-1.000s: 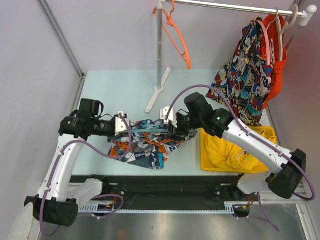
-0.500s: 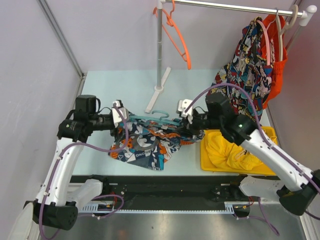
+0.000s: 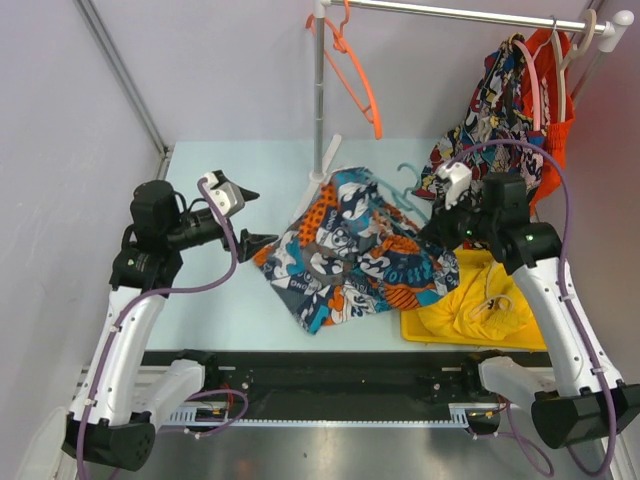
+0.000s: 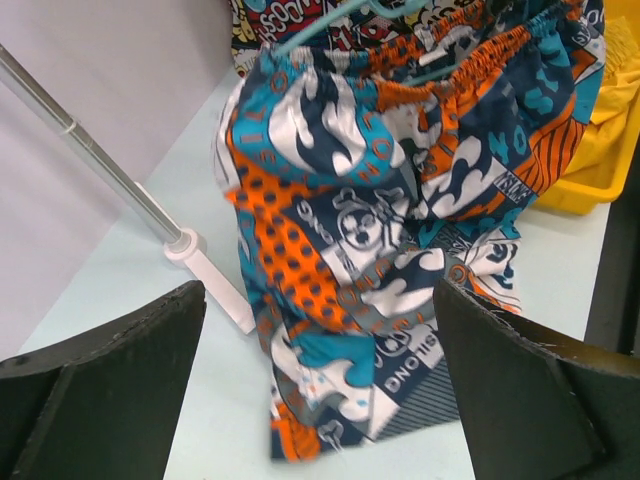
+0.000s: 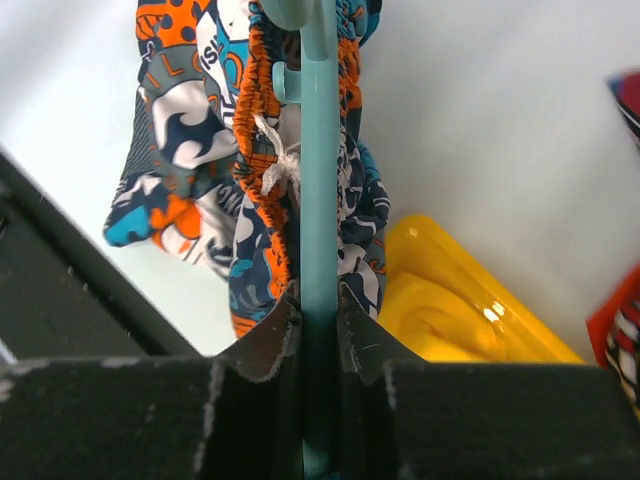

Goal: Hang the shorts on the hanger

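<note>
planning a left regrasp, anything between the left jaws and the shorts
Nothing visible. The left gripper is open and faces the shorts across the table; the rack pole stands off to one side.

White block letters are printed on the shorts (image 4: 340, 230), upside down toward five o'clock in the left wrist view, too distorted to read surely.
</note>
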{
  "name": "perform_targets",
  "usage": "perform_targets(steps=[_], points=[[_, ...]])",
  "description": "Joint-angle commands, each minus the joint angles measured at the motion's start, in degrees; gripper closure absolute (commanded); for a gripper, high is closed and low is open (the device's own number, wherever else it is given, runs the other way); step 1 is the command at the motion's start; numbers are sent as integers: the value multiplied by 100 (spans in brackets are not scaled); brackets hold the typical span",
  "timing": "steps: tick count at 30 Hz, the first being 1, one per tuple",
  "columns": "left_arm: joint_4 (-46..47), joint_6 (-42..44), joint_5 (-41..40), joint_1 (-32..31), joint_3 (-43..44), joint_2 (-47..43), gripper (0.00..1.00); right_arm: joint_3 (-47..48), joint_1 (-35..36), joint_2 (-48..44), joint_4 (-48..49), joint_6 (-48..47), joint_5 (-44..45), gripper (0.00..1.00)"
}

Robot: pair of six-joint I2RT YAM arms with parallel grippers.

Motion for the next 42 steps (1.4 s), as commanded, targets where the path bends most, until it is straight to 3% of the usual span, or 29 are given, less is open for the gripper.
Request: perform_targets(steps=[1, 9, 20, 27, 31, 42], points=[[318, -369, 35, 18, -145, -151, 0, 233, -592, -35, 220, 613, 102, 100], [327, -413, 105, 18, -444, -309, 0, 1304, -1331, 369, 941, 1491, 1139, 100], [406, -431, 176, 18, -708, -424, 0, 4237, -1376, 1994, 889, 2432, 2167, 100], [283, -202, 114, 18, -910, -643, 0, 5250, -1665, 2742, 1021, 2564, 2300, 100], [231, -132, 105, 18, -998, -705, 0, 5532, -1762, 3111, 994, 2670, 2256, 100], [37, -9, -70, 18, -1024, -696, 0, 5225, -1841, 3410, 897, 2644, 2151, 100]])
